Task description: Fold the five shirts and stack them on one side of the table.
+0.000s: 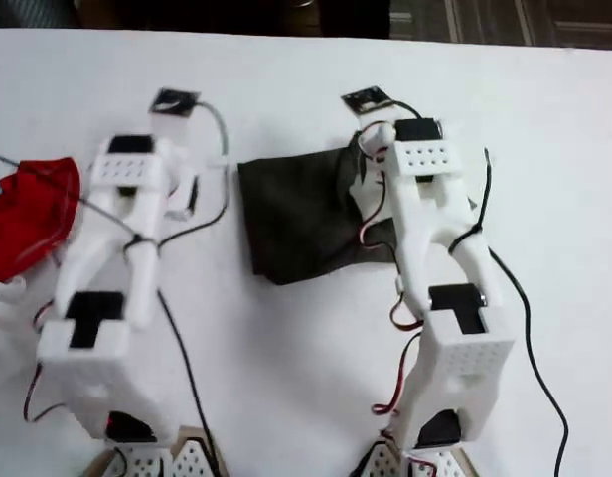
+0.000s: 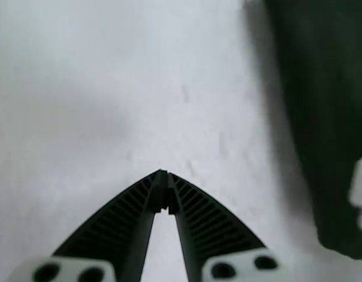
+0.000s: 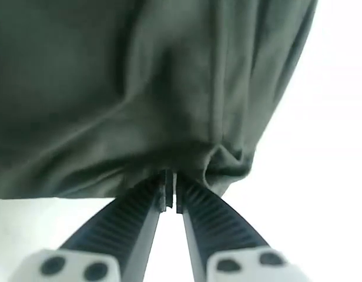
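dark shirt (image 1: 301,214) is lying folded on the white table (image 1: 286,358), partly under the right arm. its long axis is running side to side across the table, slightly tilted; which end is the collar cannot be told. right gripper (image 3: 169,179) is pinching the shirt's puckered edge, fingers closed together on the cloth. left gripper (image 2: 163,179) is sitting over bare table just beside the shirt, closed, holding nothing. red shirt (image 1: 28,214) is lying well apart at the table's edge.
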